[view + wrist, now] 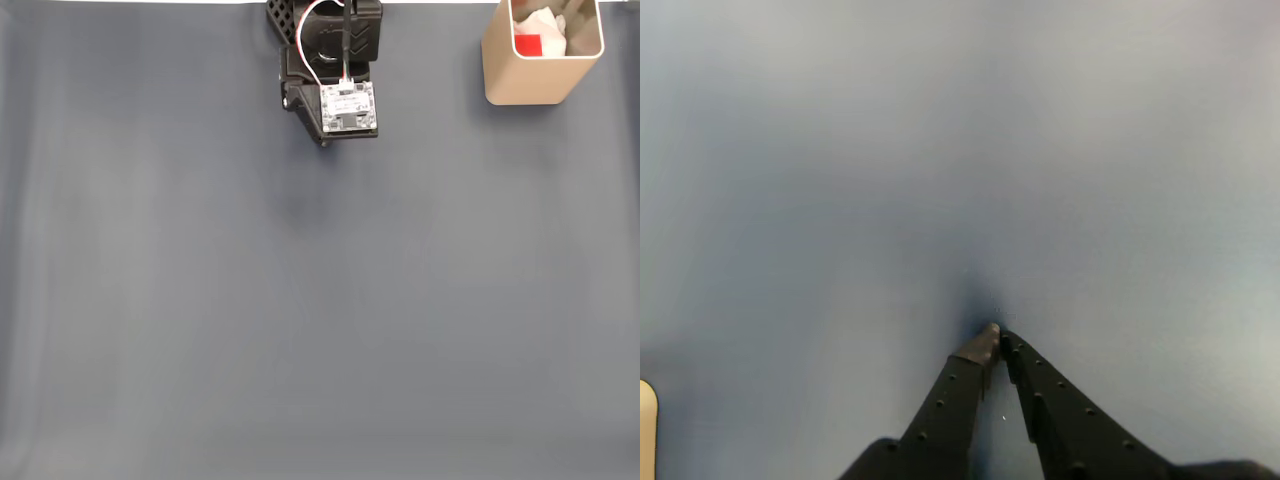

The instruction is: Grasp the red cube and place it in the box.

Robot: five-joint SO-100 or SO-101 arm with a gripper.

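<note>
1. Desk (300, 320): a broad, flat, matte grey-blue surface with no visible grain; in the wrist view it reads as smooth and slightly blurred.
2. Arm (335, 70): black plastic body at the top edge of the fixed view, folded close to its base, with a white board and red and white wires on top.
3. Box (543, 60): tall beige container with rounded corners and thin walls, standing at the top right of the fixed view, well apart from the arm. It looks like stiff plastic. A crumpled white scrap (545, 25) lies inside.
4. Claw (995, 335): two black studded fingers meeting at their tips, closed with nothing between them, hanging just above the bare desk.
5. Cube (528, 44): a small bright red piece with plain, smooth faces, already lying inside the box against the left inner wall, beside the white scrap. By its look it is light and rigid, perhaps a little slick; were it to be taken again, I judge that two opposite flat faces would give the surest hold, squeezed squarely so it does not twist out.
</note>
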